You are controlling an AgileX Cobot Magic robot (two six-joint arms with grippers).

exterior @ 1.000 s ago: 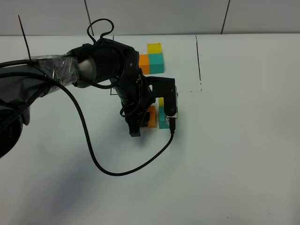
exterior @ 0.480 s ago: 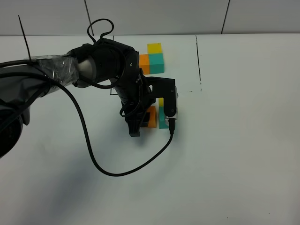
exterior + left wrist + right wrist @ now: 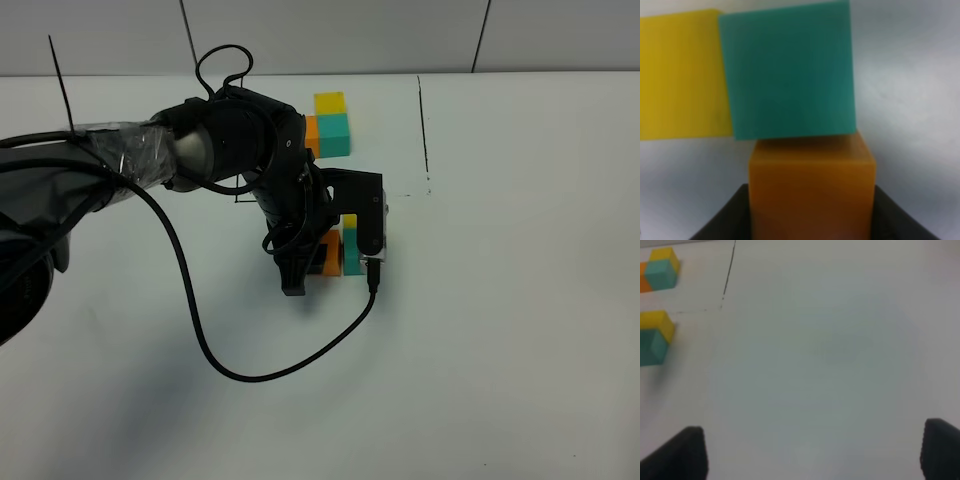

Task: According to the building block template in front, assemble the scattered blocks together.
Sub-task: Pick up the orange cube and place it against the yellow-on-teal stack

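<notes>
Left gripper lowered onto the white table, clamped on the orange cube; dark fingers seen flanking that cube on both sides in the left wrist view. Orange cube pressed against one face of the teal cube, contact visible along a full edge, the teal face slightly skewed against the orange one. Yellow cube seated against the adjoining side of the teal cube, forming an L with it and the orange cube. In the exterior high view, loose trio mostly masked by the arm and wrist camera housing; only slivers of each cube exposed.

Building block template at the far edge of the table, inside a thin black-lined rectangle: orange, teal and yellow cubes joined in an L, well apart from the loose trio. One black frame line running down the table to the right of the template.

Right gripper parted wide, nothing between its fingers, hanging over bare table to the right of both sets of cubes. Black cable looping across the table below the left arm.
</notes>
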